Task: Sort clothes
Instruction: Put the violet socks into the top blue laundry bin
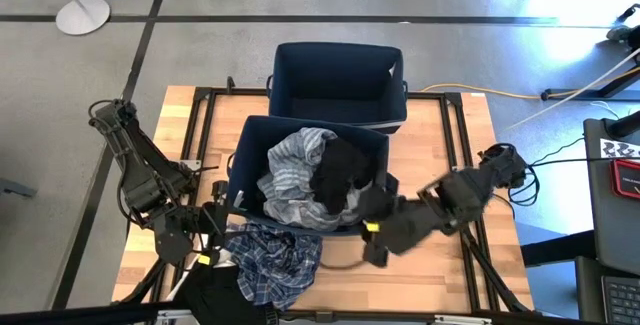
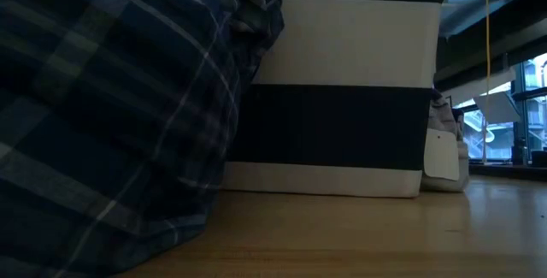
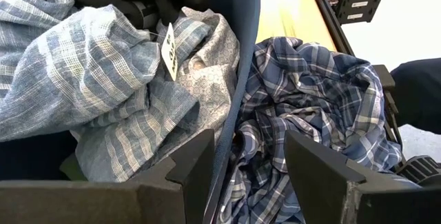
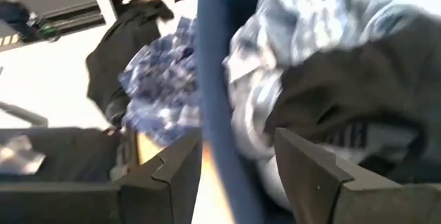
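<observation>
The near navy bin holds a pale striped garment and a black garment. On the table by the bin's near left corner lies a dark blue plaid garment, which fills the left of the low view. My left gripper hovers open at that corner. In the left wrist view its fingers stand on either side of the bin's wall without pinching it. My right gripper hangs open over the bin's near right corner, next to the black garment.
A second navy bin stands empty behind the first, at the table's far edge. Dark cloth lies at the near edge beside the plaid garment. Bare wood shows at the near right. Black frame rails run along the table's sides.
</observation>
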Controlling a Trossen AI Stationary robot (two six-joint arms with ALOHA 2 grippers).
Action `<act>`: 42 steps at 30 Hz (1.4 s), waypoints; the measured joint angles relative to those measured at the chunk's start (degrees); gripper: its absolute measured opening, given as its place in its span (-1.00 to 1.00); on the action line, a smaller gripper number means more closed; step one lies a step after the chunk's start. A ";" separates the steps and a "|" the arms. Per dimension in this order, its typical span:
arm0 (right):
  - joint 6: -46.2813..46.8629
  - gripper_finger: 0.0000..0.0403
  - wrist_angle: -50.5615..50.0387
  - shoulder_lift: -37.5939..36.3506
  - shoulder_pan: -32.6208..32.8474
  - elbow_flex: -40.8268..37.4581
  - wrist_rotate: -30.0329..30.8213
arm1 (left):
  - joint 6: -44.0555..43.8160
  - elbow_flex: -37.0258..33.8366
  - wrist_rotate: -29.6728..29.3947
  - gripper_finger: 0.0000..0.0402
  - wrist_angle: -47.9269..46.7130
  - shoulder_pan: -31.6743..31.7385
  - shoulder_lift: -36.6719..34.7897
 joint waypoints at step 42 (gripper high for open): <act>62.92 -0.10 -2.85 -2.84 26.31 -60.45 25.38 | 0.40 0.00 0.02 -0.18 -0.12 0.11 0.00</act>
